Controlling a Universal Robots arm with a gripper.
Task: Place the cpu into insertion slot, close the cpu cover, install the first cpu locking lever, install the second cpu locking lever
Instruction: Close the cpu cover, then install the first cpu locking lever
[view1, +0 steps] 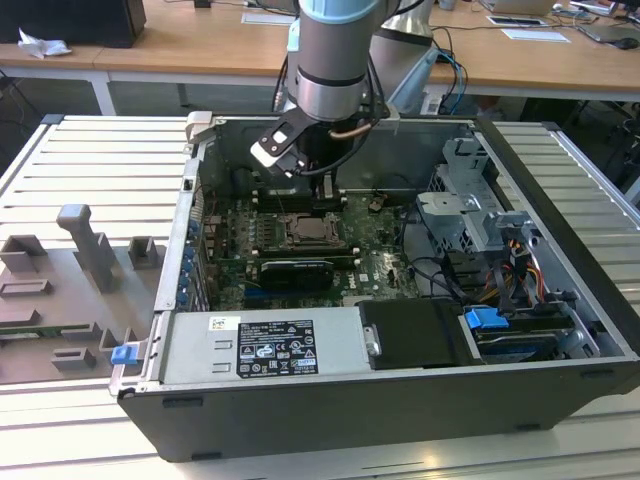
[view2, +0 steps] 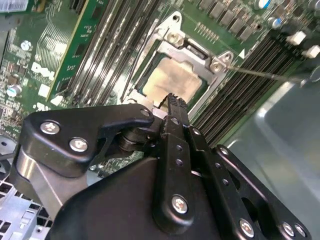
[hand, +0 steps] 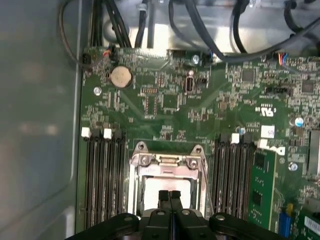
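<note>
Cpu (hand: 151, 187): seated in insertion slot (view1: 312, 230), pale top showing. Computer case (view1: 330, 420): open, lying flat. Circuit board (hand: 165, 115): green, on case floor. Gripper (hand: 170, 195): fingers pressed together, empty, over the chip, at 12 o'clock of the slot in the exterior view. Cover (hand: 167, 161): metal frame, down over slot, chip in its cut-out.

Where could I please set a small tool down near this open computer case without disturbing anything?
The ribbed table is bare behind the grey fixture on the exterior view's left, and beside the case on its right. Inside is crowded: the pincer hangs over the cpu, with cables by the drive cage.
</note>
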